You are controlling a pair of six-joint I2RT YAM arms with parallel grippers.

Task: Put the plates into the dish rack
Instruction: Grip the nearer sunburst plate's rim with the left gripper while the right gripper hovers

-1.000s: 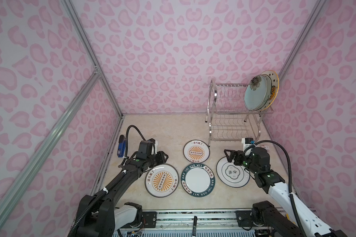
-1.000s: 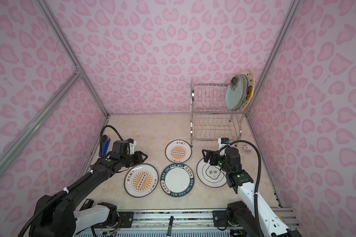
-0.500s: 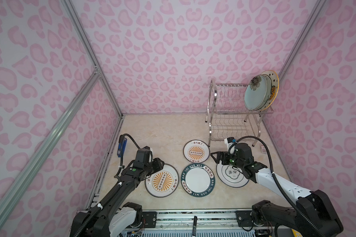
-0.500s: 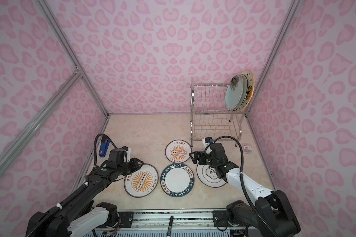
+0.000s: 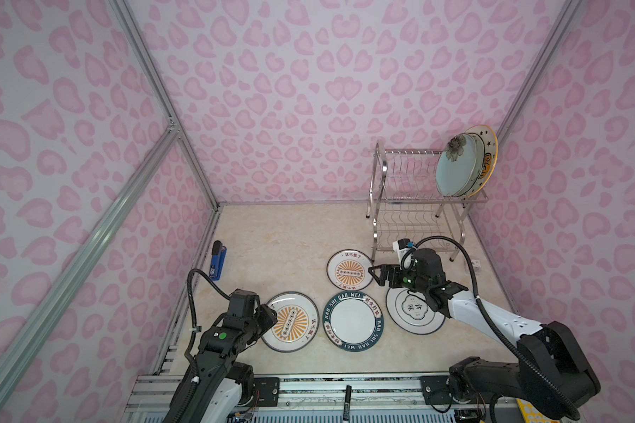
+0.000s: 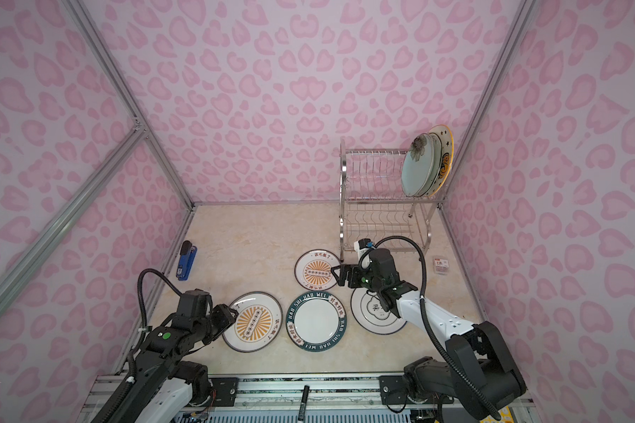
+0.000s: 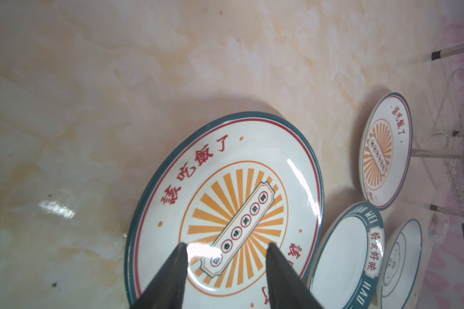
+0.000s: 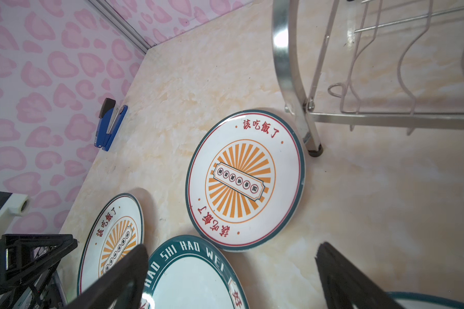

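Both arms have shifted over the last second. The left hand point(image 5: 270, 318) has slid back toward the near edge and now sits over the left rim of the bigger sunburst plate point(image 5: 294, 323). It's partway spread with nothing pinched, just plate face showing in the gap. The right hand point(image 5: 376, 275) has reached across to the middle, spread wide and empty, right by the smaller sunburst plate point(image 5: 349, 273). That plate's far rim sits just beside the front leg of the dish rack point(image 5: 407, 205), so it's pretty crowded there. The right forearm also hangs over the white emblem plate point(image 5: 411, 312) and hides part of it. The teal-rimmed plate point(image 5: 352, 320) lies between the others, about rim to rim. All four are flat on the counter point(image 5: 279, 241). Up on the rack's top tier, at the right end, stand the pale blue flower plate point(image 5: 453, 172) and the star plate point(image 5: 490, 154), with another squeezed between that I can't make out. There's a blue stapler point(image 5: 217, 258) by the left wall, a small box point(image 6: 440, 264) by the right wall and a black marker point(image 5: 346, 403) on the front rail. The teal rim reads "HAO SHI HAO WEI" plus 好食好味, both sunbursts say 該吃飯了 in red, and the emblem says 食味.
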